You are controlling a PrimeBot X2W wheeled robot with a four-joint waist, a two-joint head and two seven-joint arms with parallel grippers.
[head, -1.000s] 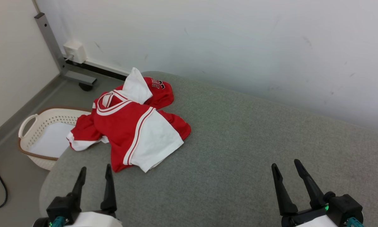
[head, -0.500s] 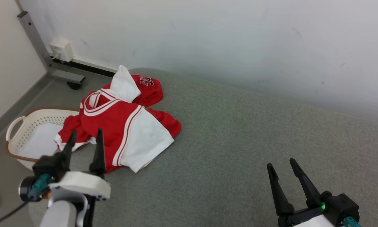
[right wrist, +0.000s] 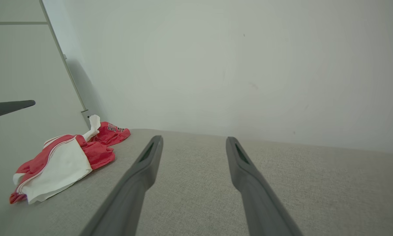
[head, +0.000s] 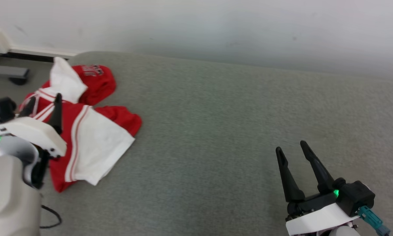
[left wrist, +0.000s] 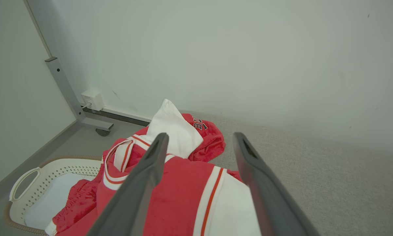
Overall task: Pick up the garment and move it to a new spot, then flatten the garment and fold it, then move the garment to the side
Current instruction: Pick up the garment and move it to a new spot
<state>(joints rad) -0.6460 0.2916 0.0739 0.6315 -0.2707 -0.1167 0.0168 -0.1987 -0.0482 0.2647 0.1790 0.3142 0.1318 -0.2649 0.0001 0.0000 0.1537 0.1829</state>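
Observation:
The garment (head: pixel 94 141), a crumpled red and white jersey with dark lettering, lies at the left end of the grey fabric surface (head: pixel 216 137). My left gripper (head: pixel 42 103) hangs open above the garment's near left part, fingers pointing toward the collar; whether it touches the cloth I cannot tell. In the left wrist view the garment (left wrist: pixel 183 186) lies just beneath and beyond the open left gripper (left wrist: pixel 200 136). My right gripper (head: pixel 291 148) stands open and empty at the lower right, far from the garment. The right wrist view has the garment (right wrist: pixel 62 160) at far left, the right gripper (right wrist: pixel 193 139) open.
A white perforated laundry basket (left wrist: pixel 22 177) sits on the floor left of the surface's rounded end. A grey metal post (left wrist: pixel 63 88) and a white wall box (left wrist: pixel 92 100) stand behind it. A pale wall (head: pixel 216 29) runs along the far edge. A black cable (head: pixel 50 218) lies below.
The head camera has swung right, shifting the scene left. My left arm has risen and reached forward from the near edge to over the garment. The right gripper has moved a short way.

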